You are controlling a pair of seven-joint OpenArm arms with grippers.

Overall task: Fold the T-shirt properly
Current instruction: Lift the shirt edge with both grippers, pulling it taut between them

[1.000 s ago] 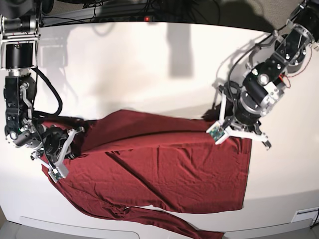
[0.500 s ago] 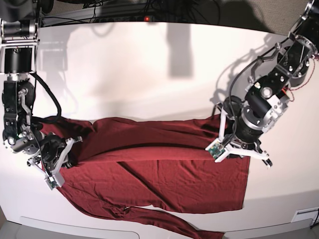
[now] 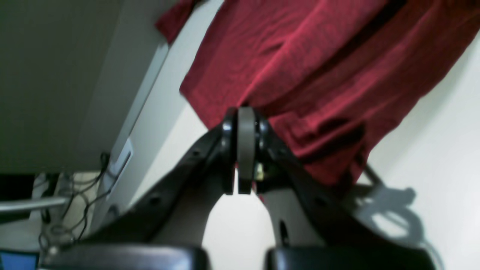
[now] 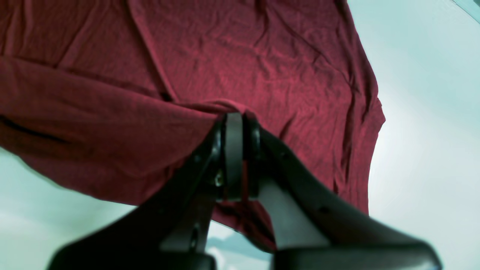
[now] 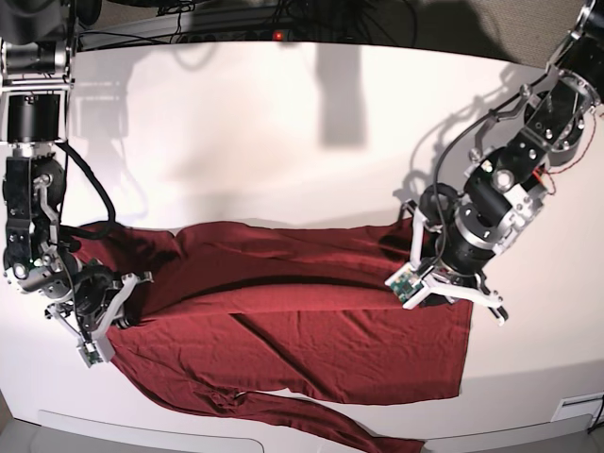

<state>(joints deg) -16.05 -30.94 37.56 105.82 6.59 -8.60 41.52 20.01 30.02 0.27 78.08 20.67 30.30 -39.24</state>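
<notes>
1. Maroon knit is nipped between the pressed-together jaws of the left gripper (image 5: 451, 294), which grips the T-shirt (image 5: 311, 349) at its edge; the cloth runs away from the fingertips in a raised fold.
2. The right gripper (image 5: 115, 316) likewise pinches the T-shirt's opposite edge, jaws tight on the fabric.
3. Beyond both grippers, the rest of the T-shirt lies wrinkled on the white table (image 5: 283, 132), one sleeve trailing off the near edge.
</notes>
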